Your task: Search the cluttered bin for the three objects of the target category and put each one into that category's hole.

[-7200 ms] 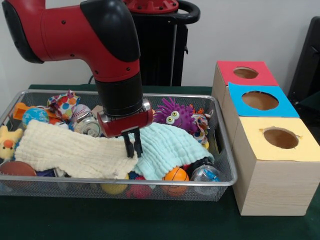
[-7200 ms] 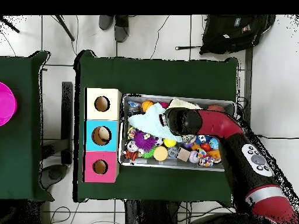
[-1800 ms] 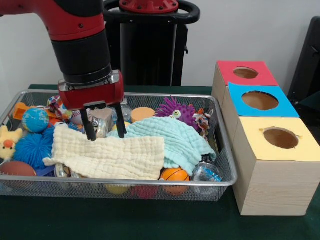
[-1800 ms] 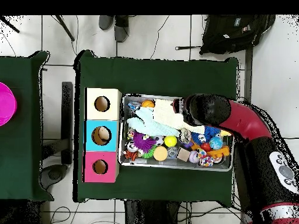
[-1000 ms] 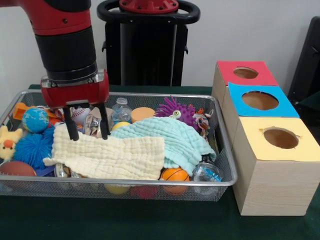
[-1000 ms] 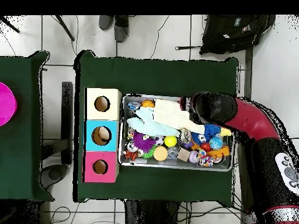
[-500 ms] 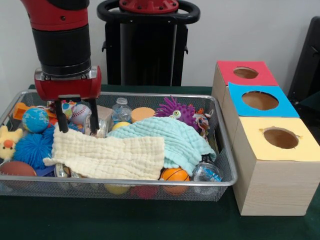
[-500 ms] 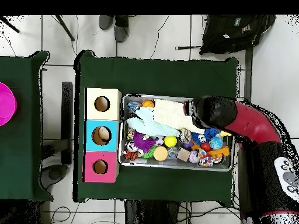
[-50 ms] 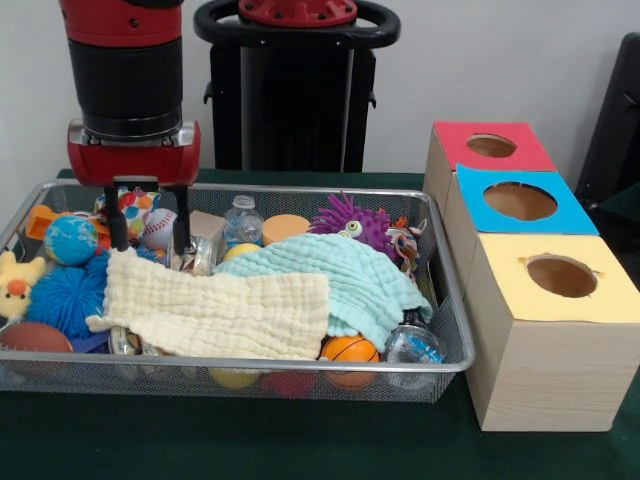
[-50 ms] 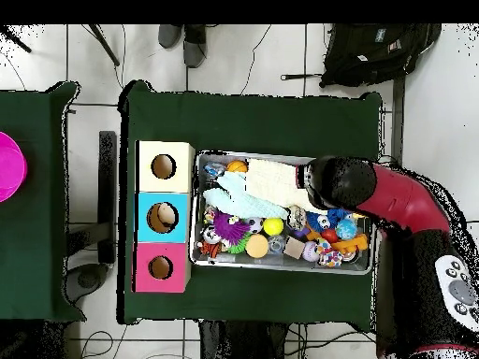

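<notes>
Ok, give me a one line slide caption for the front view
Red gripper with open jaws above the cream muslin cloth in a cluttered wire mesh bin, beside three wooden boxes with holes.

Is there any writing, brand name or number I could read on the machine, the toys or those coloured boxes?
None can be read.
The red arm shows no legible lettering.
The three boxes carry only plain coloured tops with holes.
The toys in the wire bin, including the bottle and globe ball, are too small to show any print.
</notes>
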